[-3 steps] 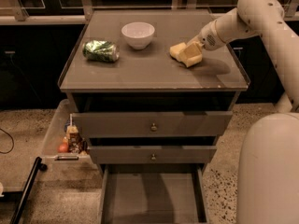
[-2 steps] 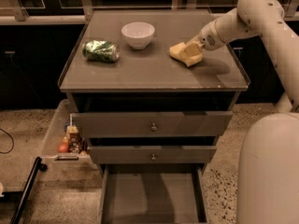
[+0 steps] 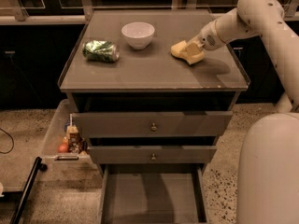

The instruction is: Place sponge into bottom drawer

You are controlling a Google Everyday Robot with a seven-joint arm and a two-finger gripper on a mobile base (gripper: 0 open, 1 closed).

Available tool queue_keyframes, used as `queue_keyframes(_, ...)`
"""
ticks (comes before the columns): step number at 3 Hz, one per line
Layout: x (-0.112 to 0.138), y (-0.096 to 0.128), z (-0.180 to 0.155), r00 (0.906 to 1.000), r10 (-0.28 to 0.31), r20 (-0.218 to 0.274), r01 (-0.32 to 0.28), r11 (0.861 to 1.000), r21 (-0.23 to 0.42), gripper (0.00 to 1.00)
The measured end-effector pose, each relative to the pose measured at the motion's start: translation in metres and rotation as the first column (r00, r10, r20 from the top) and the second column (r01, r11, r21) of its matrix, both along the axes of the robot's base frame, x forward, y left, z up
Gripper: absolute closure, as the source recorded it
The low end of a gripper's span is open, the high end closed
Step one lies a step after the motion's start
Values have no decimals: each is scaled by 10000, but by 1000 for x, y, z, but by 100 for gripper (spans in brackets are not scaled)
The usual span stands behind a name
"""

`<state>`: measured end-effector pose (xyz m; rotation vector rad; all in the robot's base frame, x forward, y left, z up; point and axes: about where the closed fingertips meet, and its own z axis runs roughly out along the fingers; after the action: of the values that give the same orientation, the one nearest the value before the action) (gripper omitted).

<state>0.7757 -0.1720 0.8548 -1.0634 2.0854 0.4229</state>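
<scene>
Dark room, speckled floor, dark cabinets behind. Grey cabinet top (image 3: 154,71) mid-frame, seen from above and in front.

Sponge (image 3: 180,49): pale yellow, on the tabletop in the right half, about midway between the far edge and the front edge, well short of the right edge.

Gripper (image 3: 193,50): down at the sponge's right side, in contact with or overlapping it. Closed on it. Sponge sticking out to the left of and below the gripper tip. White arm (image 3: 243,17) reaching in from past the far right corner, angled down toward the left.

White bowl (image 3: 138,34): upright, near the far edge, around centre, left of the sponge and apart from it.
Green crumpled can (image 3: 100,50): on its side, left half of the top, near the left edge.

Bottom drawer (image 3: 152,199): pulled out, flat grey floor exposed, nothing visible inside.
Top drawer (image 3: 152,123) and middle drawer (image 3: 153,154): slightly proud of the frame, small round knobs.

Clear side bin (image 3: 51,134) left of the cabinet, small items inside, kinds not readable.
White robot body (image 3: 268,171) filling the bottom right.
</scene>
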Motion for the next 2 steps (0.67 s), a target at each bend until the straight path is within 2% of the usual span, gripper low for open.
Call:
queue_keyframes(1,-2,2,-2,10000,44,-49,-44,10000,25,100)
queue_keyframes(2,-17,6,8,9992,390,46,-391,9991,180,100)
